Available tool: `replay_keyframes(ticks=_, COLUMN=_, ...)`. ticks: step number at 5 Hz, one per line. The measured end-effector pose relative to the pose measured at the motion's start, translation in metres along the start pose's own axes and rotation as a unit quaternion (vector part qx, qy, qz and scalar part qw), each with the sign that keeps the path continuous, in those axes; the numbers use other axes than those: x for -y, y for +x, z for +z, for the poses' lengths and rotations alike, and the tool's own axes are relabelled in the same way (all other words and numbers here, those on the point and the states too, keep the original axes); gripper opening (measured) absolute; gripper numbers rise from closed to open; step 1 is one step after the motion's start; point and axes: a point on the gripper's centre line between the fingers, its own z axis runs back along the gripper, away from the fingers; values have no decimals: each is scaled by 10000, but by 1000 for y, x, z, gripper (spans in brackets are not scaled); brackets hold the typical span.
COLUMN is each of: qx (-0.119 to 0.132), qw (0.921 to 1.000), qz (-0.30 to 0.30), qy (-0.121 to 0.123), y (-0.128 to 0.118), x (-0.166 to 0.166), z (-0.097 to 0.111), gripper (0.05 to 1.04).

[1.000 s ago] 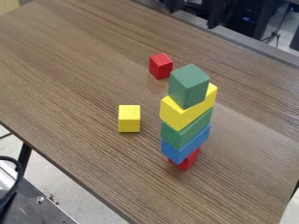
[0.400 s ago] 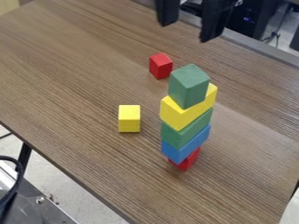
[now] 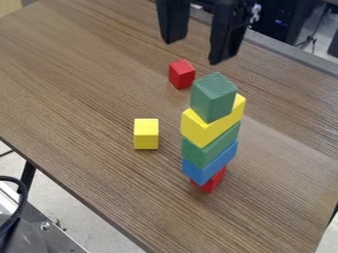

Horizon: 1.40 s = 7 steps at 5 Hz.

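- The bench has brown, streaky wood grain and carries all the blocks.
- The tower stands right of the middle of the bench, five blocks high, its long axis upright.
- The gripper is black and hangs at the top of the view, released, its fingers spread apart with nothing between them; the tower's top and the loose red block are nearest.
- The yellow bar, second from the top, lies flat, long axis running from lower left to upper right; bright and smooth.
- The middle green block lies under it, pointing much the same way.
- The blue block, below that, also runs lower left to upper right.
- The top green block has a corner towards the camera; it is dull green, with faint grain on top.
- The loose yellow block sits left of the tower, squared to the view.
- The loose red block rests beyond both, an edge turned forward.
- The bottom red block is partly hidden beneath the blue.
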Motion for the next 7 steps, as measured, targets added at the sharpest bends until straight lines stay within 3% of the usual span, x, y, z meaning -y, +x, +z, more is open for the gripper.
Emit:
replay_keyframes(ticks=3, qx=-110, qw=9990, qz=-423, qy=-110, y=-3, x=18, z=-15, gripper=999)
replay_keyframes(ticks=5, qx=-241, qw=9986, qz=-465, qy=-23, y=-5, x=21, z=-21, gripper=999)
replay_keyframes(ticks=7, qx=-706, qw=9970, qz=-291, qy=138, y=-1, x=13, z=-40, gripper=999)
